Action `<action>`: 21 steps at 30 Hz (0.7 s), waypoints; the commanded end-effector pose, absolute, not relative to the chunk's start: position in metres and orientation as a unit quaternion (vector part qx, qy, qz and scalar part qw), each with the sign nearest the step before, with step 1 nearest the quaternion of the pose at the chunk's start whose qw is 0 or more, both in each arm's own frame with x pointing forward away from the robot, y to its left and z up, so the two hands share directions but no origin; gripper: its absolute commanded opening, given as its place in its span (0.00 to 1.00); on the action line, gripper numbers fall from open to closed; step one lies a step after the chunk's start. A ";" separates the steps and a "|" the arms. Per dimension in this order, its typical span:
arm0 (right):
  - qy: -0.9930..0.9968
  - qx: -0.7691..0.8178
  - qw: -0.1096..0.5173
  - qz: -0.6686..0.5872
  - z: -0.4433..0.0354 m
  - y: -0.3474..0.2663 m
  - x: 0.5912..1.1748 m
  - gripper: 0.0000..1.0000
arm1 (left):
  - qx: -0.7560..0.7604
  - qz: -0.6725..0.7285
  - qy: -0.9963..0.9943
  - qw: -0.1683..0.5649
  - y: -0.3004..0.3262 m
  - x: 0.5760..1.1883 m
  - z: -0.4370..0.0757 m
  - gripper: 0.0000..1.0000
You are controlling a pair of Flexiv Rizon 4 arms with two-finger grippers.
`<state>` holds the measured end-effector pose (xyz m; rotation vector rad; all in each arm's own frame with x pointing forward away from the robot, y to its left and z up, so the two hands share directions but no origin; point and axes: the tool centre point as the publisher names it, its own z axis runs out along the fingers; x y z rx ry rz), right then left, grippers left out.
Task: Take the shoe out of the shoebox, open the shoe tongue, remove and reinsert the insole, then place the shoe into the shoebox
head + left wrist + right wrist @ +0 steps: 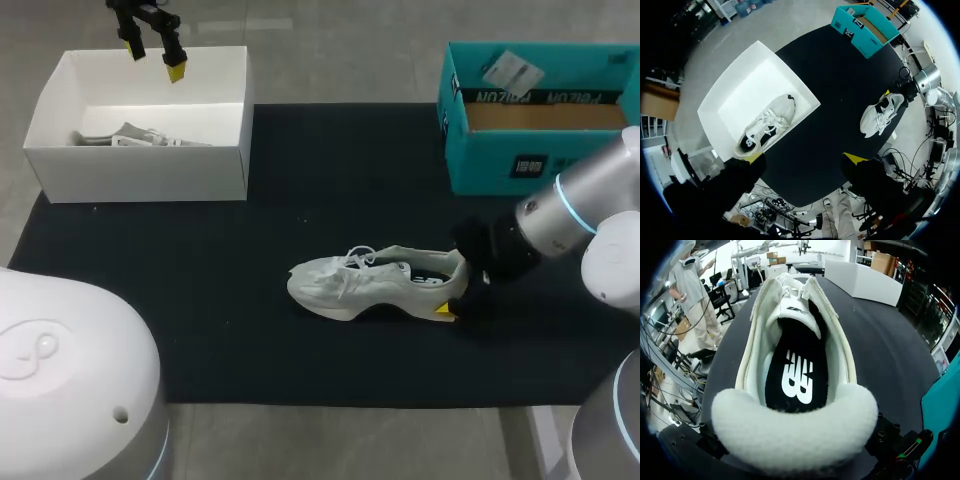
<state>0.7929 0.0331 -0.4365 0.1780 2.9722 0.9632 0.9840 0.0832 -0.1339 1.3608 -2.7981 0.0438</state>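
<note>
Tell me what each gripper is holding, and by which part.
Left gripper holds nothing. Right gripper is at the heel of the white sneaker; whether it grips cannot be told.

Table: a matte black surface [250, 340] that runs wide from side to side.
Surround: a pale grey band [340, 60] borders the black at the far side and again along the near edge.
Light: soft and even, with a faint sheen on the grey.
</note>
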 end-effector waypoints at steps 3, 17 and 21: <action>0.950 0.057 0.007 0.308 -0.440 0.035 0.794 0.00 | 0.557 0.051 -0.829 0.012 0.086 0.975 -0.137 1.00; 0.950 0.057 0.007 0.308 -0.440 0.035 0.794 0.00 | 0.557 0.051 -0.829 0.012 0.086 0.975 -0.137 1.00; 0.950 0.057 0.007 0.308 -0.440 0.035 0.794 0.00 | 0.584 0.026 -0.810 -0.042 0.068 0.964 -0.133 1.00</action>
